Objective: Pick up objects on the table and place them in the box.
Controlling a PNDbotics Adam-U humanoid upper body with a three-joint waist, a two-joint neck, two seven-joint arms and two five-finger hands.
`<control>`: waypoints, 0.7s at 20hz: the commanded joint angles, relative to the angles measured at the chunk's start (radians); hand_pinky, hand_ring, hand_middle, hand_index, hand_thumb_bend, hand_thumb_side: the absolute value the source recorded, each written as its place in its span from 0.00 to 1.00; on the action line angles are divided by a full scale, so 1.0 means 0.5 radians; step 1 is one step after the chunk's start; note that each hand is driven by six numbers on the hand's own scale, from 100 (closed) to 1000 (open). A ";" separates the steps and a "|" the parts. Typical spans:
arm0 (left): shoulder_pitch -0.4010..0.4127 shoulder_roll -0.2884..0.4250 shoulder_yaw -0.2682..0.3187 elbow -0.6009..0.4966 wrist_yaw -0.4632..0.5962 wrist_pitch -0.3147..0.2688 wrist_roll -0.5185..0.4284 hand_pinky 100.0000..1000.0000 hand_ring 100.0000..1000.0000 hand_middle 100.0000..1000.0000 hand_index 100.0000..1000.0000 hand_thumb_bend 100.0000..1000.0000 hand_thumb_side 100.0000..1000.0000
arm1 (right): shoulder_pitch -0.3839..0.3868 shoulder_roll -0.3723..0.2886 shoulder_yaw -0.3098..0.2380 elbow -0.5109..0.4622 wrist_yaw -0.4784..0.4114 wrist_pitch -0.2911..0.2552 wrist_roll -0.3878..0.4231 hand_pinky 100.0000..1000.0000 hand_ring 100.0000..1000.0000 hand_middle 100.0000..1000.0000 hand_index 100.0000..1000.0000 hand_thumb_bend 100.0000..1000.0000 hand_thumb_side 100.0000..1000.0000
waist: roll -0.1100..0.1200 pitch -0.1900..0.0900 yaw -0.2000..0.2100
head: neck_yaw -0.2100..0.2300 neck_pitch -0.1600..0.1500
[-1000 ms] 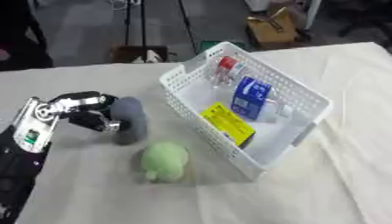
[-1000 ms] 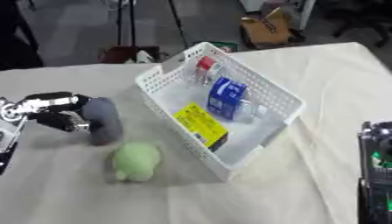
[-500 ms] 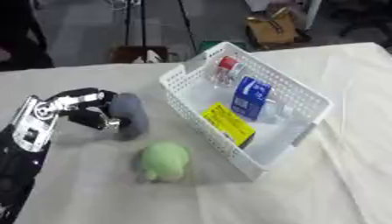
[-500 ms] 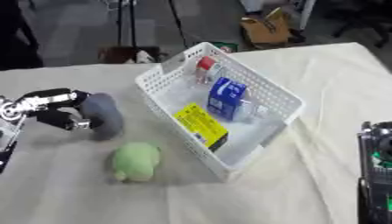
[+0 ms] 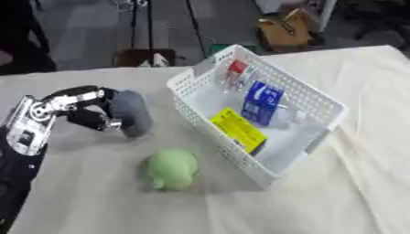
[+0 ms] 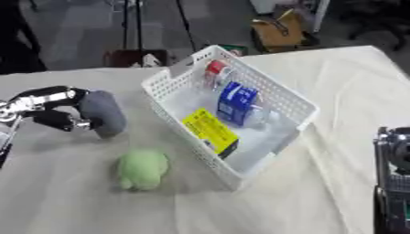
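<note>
Grey floor w/ stands and a cardboard box at the far edge; near that, a counter under a creased cream cloth.

White slotted box sits askew, centre-right. Inside: clear bottle with a blue label, yellow packet leaning on the near-left wall, red-capped item at the far end.

Left of the box, a grey rounded object is held at a tilt. Left robot hand is at it: fingers curled over the top and left side, thumb low against it. It looks like a grasp, and the object is just off the cloth. A green soft lump lies nearer, just apart from the box's near-left wall.

Right robot hand shows only as a dark block at the right edge of the right eye view; fingers can't be made out.

Risks, as I judge them:
- Grey object is tall and rounded, and the hold seems to be on one side, so it could roll out or tip during the lift.
- Route to the box crosses the near-left wall; a low carry would clip the rim and shove the light box.
- Box already crowded: a drop on the yellow packet may bounce out.
- Cloth creases could drag w/ the object.
</note>
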 commanded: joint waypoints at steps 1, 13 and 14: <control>-0.056 0.086 0.018 -0.055 0.020 -0.001 0.014 0.79 0.54 0.52 0.41 0.00 0.53 | -0.020 -0.033 -0.009 -0.034 0.008 0.001 -0.011 0.77 0.69 0.53 0.77 0.00 0.92 | -0.005 -0.059 0.004 | -0.002 -0.020; -0.081 0.153 0.028 -0.084 0.081 0.013 0.029 0.79 0.53 0.51 0.41 0.00 0.52 | -0.004 -0.031 -0.007 -0.034 0.020 0.001 -0.018 0.77 0.69 0.53 0.77 0.00 0.92 | -0.002 -0.093 0.019 | -0.008 -0.010; -0.084 0.157 0.029 -0.087 0.086 0.013 0.029 0.79 0.53 0.51 0.40 0.00 0.52 | -0.003 -0.031 -0.007 -0.034 0.021 0.001 -0.018 0.77 0.69 0.53 0.77 0.00 0.92 | -0.002 -0.096 0.020 | -0.009 -0.010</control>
